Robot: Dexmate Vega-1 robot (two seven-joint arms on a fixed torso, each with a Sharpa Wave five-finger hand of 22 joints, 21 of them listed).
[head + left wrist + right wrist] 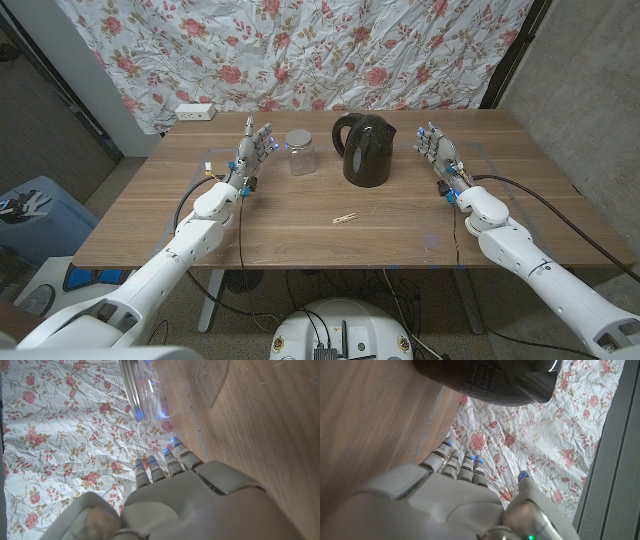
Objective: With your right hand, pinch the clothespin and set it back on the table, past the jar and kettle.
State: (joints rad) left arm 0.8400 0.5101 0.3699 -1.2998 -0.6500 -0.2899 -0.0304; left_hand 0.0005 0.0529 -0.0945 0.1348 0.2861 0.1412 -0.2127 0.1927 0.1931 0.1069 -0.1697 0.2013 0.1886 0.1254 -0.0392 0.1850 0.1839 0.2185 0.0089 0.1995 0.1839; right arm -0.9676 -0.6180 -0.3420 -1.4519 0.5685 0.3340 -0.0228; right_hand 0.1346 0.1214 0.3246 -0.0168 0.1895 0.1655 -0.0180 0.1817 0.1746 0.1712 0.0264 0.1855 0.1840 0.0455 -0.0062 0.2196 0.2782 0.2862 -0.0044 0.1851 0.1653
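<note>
The right hand (436,148) stands at the right side of the wooden counter (150,215), fingers extended and apart, holding nothing. In the right wrist view the right hand (455,500) shows its palm, with its fingertips (465,458) pointing toward the floral cloth (530,435); the black electric kettle (485,377) sits just beyond them. The left hand (252,150) stands at the left side of the counter, fingers likewise extended and apart, empty. In the left wrist view the left hand (190,505) points toward the clear glass jar (150,390).

The wooden clothespin (345,216) lies flat on the counter, nearer the front edge, between the two arms and well apart from both hands. The jar (299,152) and the kettle (364,149) stand upright side by side behind it, the jar near the left hand. A white power strip (195,112) rests at the counter's far left corner.
</note>
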